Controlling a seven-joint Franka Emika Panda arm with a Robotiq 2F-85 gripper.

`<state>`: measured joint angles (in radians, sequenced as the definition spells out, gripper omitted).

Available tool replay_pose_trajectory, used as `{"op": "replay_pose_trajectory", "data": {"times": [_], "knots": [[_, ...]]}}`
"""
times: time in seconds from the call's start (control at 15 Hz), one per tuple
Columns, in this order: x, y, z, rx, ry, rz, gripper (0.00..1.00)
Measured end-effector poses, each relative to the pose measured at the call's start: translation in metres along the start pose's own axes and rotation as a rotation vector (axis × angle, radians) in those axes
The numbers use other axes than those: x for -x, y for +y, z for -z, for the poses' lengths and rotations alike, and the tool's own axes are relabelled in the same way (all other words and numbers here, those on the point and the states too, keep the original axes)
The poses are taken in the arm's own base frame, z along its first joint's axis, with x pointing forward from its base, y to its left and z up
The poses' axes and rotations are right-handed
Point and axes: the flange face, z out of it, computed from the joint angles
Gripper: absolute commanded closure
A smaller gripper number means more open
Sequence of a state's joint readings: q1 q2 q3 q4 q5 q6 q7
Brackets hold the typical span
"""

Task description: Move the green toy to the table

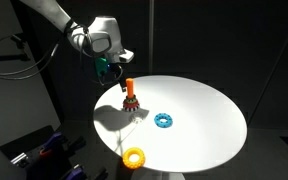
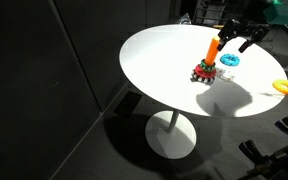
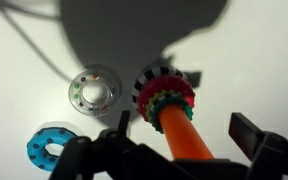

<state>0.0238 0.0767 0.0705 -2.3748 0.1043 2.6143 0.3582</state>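
Counter (image 1: 204, 110): hovering with tool (image 3: 181, 125) spread wide, gripping nothing, flanking orange peg (image 3: 187, 145); leaving green toy (image 3: 164, 103) stacked at peg base, blue ring (image 3: 46, 148) nearby.

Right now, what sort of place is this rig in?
Probably a lab or test studio, not a home. A black backdrop stands on some sides, a lone round white pedestal table stands in the middle, and only stacking toys lie on it, such as the blue ring.
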Motion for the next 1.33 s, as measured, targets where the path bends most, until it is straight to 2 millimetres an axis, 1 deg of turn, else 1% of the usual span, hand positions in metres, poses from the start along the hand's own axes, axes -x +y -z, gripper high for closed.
{"op": "replay_pose_trajectory", "data": {"times": [0.2, 0.4, 0.6, 1.0, 1.33], "knots": [[-0.007, 0.006, -0.022, 0.02, 0.018, 0.02, 0.0], [-0.015, 0.009, -0.037, 0.04, 0.03, 0.045, 0.0], [-0.02, 0.009, -0.048, 0.047, 0.035, 0.057, 0.0], [-0.017, 0.003, -0.068, 0.045, 0.032, 0.093, 0.0], [-0.017, 0.0, -0.077, 0.037, 0.044, 0.139, 0.0]]}}
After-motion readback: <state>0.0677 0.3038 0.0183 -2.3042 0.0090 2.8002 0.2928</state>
